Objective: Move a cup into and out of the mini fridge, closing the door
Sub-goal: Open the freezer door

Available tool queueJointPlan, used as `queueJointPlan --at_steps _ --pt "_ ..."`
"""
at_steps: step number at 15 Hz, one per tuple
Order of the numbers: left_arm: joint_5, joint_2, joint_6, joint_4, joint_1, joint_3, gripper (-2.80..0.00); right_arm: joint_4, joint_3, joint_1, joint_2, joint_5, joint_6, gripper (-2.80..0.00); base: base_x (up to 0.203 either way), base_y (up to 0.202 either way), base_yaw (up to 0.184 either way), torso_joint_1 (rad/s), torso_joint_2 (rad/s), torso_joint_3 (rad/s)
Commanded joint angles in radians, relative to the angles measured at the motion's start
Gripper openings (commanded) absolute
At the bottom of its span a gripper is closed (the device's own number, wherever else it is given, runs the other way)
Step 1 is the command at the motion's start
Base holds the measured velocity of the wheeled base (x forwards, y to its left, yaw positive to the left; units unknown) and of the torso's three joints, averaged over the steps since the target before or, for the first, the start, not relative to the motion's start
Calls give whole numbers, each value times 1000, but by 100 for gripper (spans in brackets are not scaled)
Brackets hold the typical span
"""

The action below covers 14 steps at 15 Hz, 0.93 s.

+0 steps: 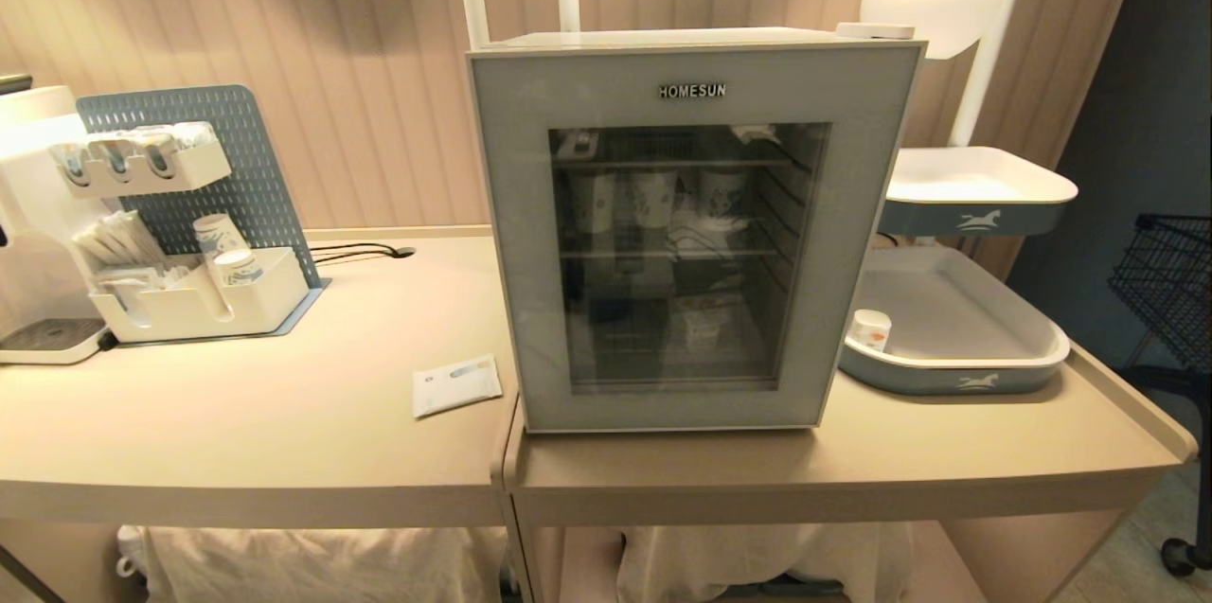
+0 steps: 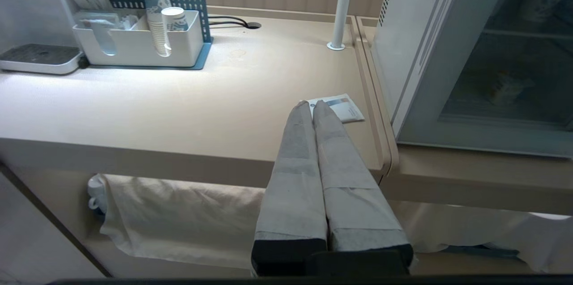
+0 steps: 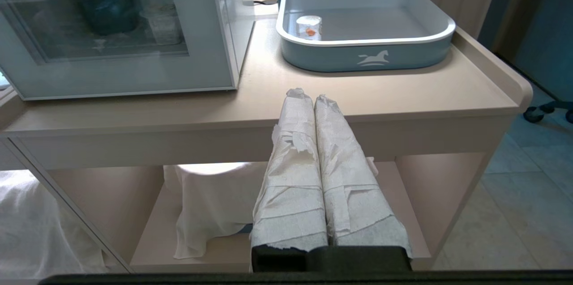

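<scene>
Nothing done yet: pale grey glass-windowed door (image 1: 691, 243) of white boxy mini fridge (image 1: 663, 39) closed; small white foil-lidded cup (image 1: 702, 330) inside, on bottom shelf. Left end effector (image 2: 312, 105) and right end effector (image 3: 309, 96) pressed together, empty, below worktop (image 1: 284, 433) edge.

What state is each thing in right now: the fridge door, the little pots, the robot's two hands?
Fridge door: shut.
Small pot inside the mini fridge: upright on the bottom shelf, behind the glass.
White pot with an orange spot: upright in the lower tray, right of the fridge.
Left hand: shut, holding nothing, in front of the table edge.
Right hand: shut, holding nothing, in front of the table edge.
</scene>
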Motion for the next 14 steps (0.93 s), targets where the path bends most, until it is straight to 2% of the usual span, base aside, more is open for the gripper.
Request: queueJointPlan --at_steps 1,5,7,8,9,10,12,14 --pt "-5 344 -14 -62 -2 -82 -280 0 0 -1 1 0 0 -280 0 0 0 0 0 0" --pt "-125 807 -31 -325 -4 -180 -280 -2 1 -1 1 0 1 -280 0 0 0 0 0 0" --pt "-239 1034 -43 -401 -5 -280 -280 -3 1 -1 1 0 1 -280 0 0 0 0 0 0" --pt "-324 1119 -55 -430 -5 -333 -280 -5 1 -1 1 0 1 -280 0 0 0 0 0 0" --pt "-455 1184 -73 -454 -5 -386 0 -5 3 -1 1 0 1 -280 0 0 0 0 0 0" --pt "-593 1220 -101 -474 -6 -417 0 -7 3 -2 1 0 1 -280 0 0 0 0 0 0" --pt "-790 1267 -151 -556 -7 -417 0 -8 3 -2 1 0 1 -280 0 0 0 0 0 0" --pt "-833 1326 -165 -752 -7 -362 0 -8 3 -2 1 0 1 -280 0 0 0 0 0 0"
